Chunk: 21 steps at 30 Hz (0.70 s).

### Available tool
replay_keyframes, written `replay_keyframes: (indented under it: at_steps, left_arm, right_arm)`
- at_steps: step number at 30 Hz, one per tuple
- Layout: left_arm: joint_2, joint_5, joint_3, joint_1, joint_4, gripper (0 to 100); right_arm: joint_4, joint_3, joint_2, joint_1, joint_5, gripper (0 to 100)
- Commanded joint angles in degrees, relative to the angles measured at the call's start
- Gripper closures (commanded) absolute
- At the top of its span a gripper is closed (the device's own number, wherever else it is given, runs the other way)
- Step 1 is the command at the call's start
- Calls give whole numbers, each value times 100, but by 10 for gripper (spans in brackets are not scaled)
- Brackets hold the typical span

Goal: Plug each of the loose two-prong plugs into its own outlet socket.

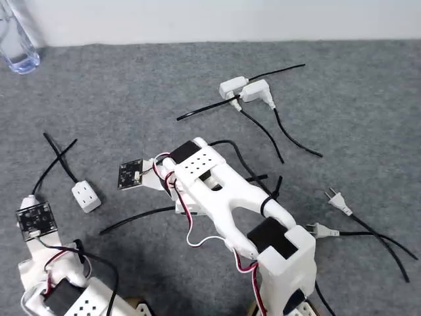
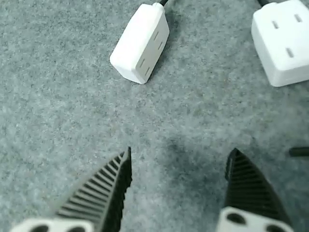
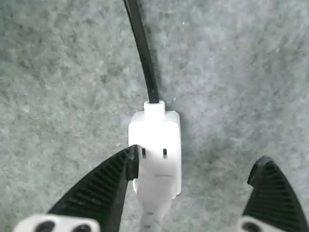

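Observation:
Two loose white two-prong plugs [image 1: 339,201] [image 1: 320,230] on black cords lie at the right of the grey carpet. A white outlet socket [image 1: 85,195] lies at the left, just beyond the left arm's wrist [image 1: 36,217]. My left gripper [image 2: 176,154] is open over bare carpet, short of two white sockets [image 2: 140,43] [image 2: 285,41]. The right arm [image 1: 217,187] stretches over the middle. My right gripper [image 3: 198,154] is open low over a white socket [image 3: 155,145] on a black cord. That socket lies against one fingertip [image 3: 126,162].
Two more white plug pieces [image 1: 233,85] [image 1: 256,92] with black cords lie together at the back; I cannot tell whether they are joined. Black cords [image 1: 263,131] cross the carpet around the right arm. A clear bottle [image 1: 16,46] stands at the far left corner.

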Motion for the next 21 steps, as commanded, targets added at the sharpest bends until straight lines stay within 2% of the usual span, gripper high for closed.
replay_keyframes:
  at_steps: [1, 12, 18, 21]
  left_arm:
    - [-97, -26, -31, -26, 123, 702]
    - [-97, -26, -31, -18, 123, 702]
    - [-97, -26, -31, -18, 123, 702]
    - [-97, -26, -31, -26, 123, 702]
  right_arm:
    - [-242, 70, 409, -101, -79, 663]
    - [884, 97, -57, -567, -325, 663]
    - [919, 114, -84, -497, -325, 664]
    - [760, 325, -92, -435, -281, 745]
